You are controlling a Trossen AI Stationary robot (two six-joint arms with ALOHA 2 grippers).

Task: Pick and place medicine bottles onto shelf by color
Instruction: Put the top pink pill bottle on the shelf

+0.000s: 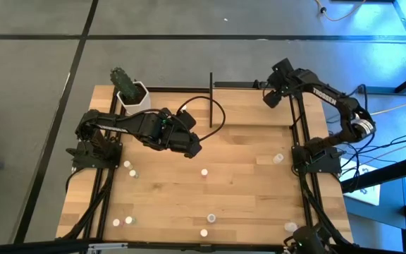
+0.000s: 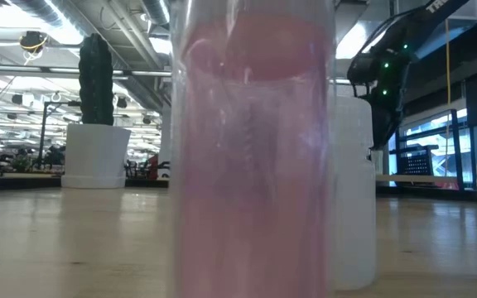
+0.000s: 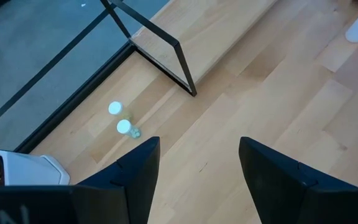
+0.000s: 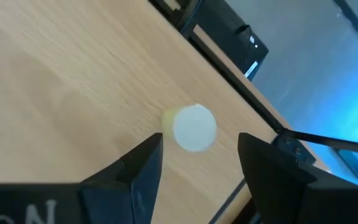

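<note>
The shelf (image 1: 254,111), a light-wood board with thin black uprights, stands at the table's far right. My right gripper (image 1: 269,99) hangs open above its far right corner. In the right wrist view a white-capped medicine bottle (image 4: 194,127) stands upright on the wood just beyond the fingertips (image 4: 148,152), apart from them. My left gripper (image 1: 194,150) is open and empty above the table's middle, left of the shelf. Past it stand two small bottles (image 3: 120,118) near the table's edge. Several more bottles (image 1: 204,171) are scattered over the tabletop.
A white hexagonal plant pot (image 1: 133,95) stands at the far left corner. A pink bottle (image 2: 251,157) stands right in front of the low camera and hides the middle of that view. Black rails (image 1: 303,141) run along both table sides. A black cable (image 1: 213,113) loops near the shelf's left upright.
</note>
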